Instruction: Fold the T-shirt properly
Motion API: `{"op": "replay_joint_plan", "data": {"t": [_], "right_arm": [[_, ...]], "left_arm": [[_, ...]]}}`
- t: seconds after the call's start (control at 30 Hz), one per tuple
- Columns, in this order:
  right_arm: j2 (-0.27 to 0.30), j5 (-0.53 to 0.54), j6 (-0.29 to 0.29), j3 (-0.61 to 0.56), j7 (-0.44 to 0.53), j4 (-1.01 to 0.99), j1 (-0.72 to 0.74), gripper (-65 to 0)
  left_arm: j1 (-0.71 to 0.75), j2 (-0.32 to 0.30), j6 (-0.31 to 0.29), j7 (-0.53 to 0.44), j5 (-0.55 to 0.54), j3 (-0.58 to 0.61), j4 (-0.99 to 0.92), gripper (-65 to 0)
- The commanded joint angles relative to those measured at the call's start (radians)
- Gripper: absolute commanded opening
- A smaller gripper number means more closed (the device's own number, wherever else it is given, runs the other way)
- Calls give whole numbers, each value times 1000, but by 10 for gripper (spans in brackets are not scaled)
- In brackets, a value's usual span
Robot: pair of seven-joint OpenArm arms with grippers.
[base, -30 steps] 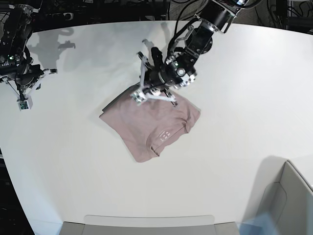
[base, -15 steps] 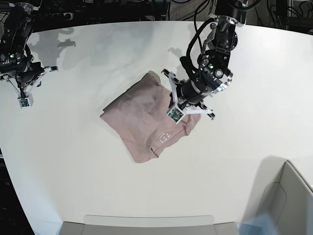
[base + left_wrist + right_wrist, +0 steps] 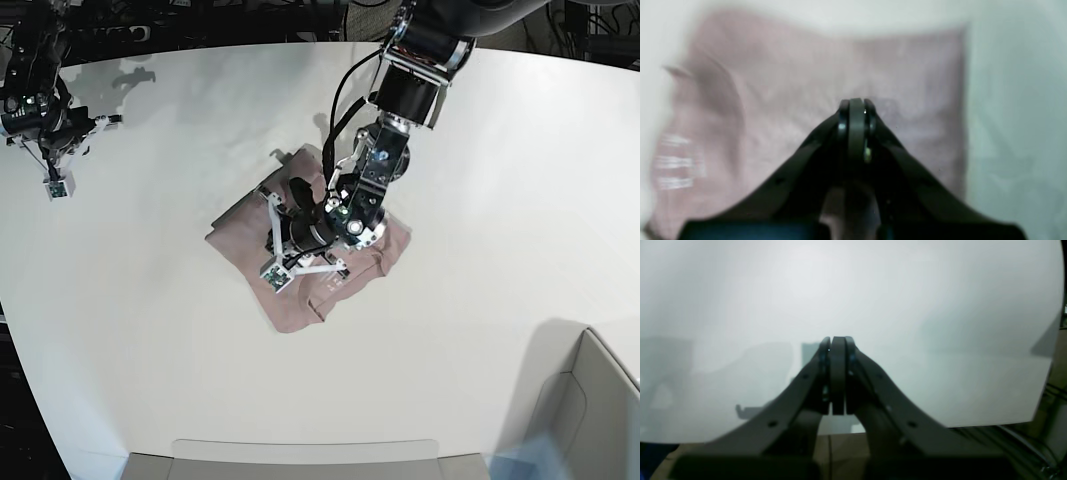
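Folded T-shirt (image 3: 300, 235) lying near the centre of the white desk (image 3: 500, 250), slightly left of middle, as a rumpled mauve-pink patch with one corner turned toward the near edge. In the left wrist view, cloth (image 3: 907, 73) filling most of the field, motion-blurred, with pale printed marks at the far left and bare desk along the right and top.

Left gripper (image 3: 290, 250) poised directly over the shirt, arm reaching in from the far right; in the left wrist view (image 3: 857, 113), jaws pressed together with no gap and no cloth seen between them. No contact with the fabric.

Right gripper (image 3: 50, 165) at the far left edge of the desk, well apart from the shirt; in the right wrist view (image 3: 837, 350), jaws likewise closed flat against each other, empty, above bare desk.

Grey bin (image 3: 590, 410) at the near right corner, beside the desk.
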Motion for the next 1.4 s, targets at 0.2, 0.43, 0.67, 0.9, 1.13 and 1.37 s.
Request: {"op": "replay_joint_plan", "data": {"t": [0.2, 0.43, 0.67, 0.9, 1.13, 1.37], "right_arm": [[13, -1, 0, 6, 12, 18, 8, -650], [-20, 1, 1, 3, 12, 18, 32, -650], [-39, 1, 4, -62, 12, 38, 40, -650], [-34, 1, 4, -132, 87, 131, 12, -650], [7, 1, 9, -218, 197, 159, -131, -650], [70, 1, 6, -297, 302, 160, -347, -650]], "left_arm": [[48, -162, -11, 64, -9, 102, -41, -650], [168, -465, -13, 121, -14, 128, 99, -650], [182, -601, -13, 102, -14, 119, 148, -650], [261, -563, -11, 153, -14, -200, 461, -650], [501, -391, -8, 172, -11, -568, 827, -650], [717, -319, -11, 164, -11, -711, 898, -650]]}}
